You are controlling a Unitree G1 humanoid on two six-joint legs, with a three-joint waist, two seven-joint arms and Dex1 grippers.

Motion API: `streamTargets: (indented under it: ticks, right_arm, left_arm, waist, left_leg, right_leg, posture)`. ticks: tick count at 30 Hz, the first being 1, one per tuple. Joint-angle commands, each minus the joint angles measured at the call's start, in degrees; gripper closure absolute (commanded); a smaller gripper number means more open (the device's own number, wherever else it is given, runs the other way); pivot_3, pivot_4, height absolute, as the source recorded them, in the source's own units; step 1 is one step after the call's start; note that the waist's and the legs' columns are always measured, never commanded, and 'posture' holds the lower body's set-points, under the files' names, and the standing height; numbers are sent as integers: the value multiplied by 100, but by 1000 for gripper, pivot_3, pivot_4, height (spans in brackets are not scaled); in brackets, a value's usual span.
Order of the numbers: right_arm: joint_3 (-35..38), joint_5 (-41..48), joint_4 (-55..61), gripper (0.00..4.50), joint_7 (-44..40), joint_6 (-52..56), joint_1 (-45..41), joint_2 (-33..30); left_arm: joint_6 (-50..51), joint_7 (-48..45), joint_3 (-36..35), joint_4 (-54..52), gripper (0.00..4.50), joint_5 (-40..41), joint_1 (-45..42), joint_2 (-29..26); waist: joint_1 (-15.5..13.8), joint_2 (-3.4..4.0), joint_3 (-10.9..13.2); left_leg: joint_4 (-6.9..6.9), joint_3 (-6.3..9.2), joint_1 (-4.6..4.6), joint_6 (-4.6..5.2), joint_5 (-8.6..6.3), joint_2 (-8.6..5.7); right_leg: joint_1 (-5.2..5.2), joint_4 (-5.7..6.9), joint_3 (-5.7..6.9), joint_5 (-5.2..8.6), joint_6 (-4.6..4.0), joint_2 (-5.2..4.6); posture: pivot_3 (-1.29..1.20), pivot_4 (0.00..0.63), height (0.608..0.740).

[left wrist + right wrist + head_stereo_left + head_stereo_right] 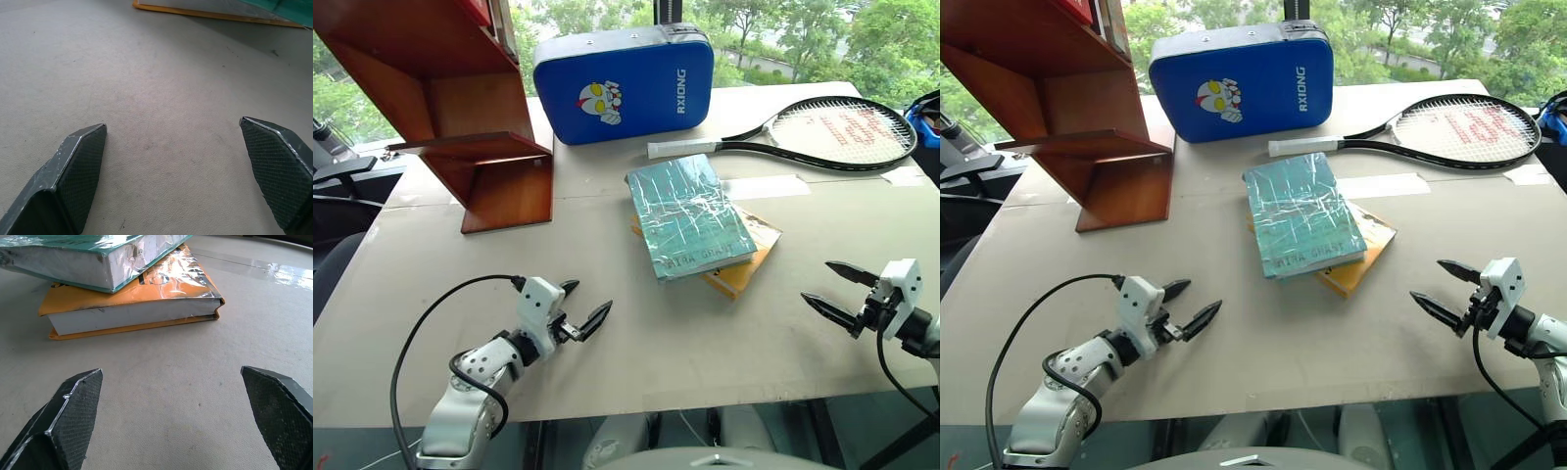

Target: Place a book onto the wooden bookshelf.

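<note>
**Book on the tabletop, both end effectors apart and empty**

The book lies flat near the middle of the frame, its teal, crinkled wrap catching the light and a line of dark lettering along its lower edge. It rests on top of a yellow book, which sticks out from under it at the lower right; in the right wrist view the two are plainly stacked, the teal one overhanging the yellow one's cover.

Above the books a racket lies across the upper right of the frame, its white handle pointing toward the blue case, which stands upright at the top centre. The bookshelf fills the upper left, standing on the tabletop with a slanted side panel and a flat board jutting toward the centre; it is well apart from the book.

The left end effector hovers in the lower left of the frame, fingers spread wide with nothing between them, pointing toward the books. The right end effector hovers in the lower right, its fingers likewise spread and empty, aimed at the stacked books, near but not touching them.
</note>
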State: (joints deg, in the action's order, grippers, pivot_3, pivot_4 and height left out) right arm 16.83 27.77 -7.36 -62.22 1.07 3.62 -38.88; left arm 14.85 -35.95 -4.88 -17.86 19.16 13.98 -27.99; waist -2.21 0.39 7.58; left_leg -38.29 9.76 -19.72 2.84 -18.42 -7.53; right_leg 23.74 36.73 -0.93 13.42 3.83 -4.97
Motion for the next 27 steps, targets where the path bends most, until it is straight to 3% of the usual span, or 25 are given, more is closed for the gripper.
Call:
streamTargets:
  ticks: [1,27]
  right_arm:
    - [168,111,109,0,-84,9,-33,-92]
    - [40,22,171,0,-149,-5,-95,30]
  left_arm:
    - [73,-24,-76,5,21,-7,87,-70]
    - [26,-259,-225,146,21,126,-191,-129]
  waist:
    - [0,0,0]
    - [1,-4,5]
  left_leg:
    - [0,0,0,0,0,0]
    - [0,1,-1,0,0,0]
  right_leg:
    - [0,0,0,0,0,0]
    - [1,0,2,0,0,1]
  posture:
    - [0,150,740]
    - [0,150,740]
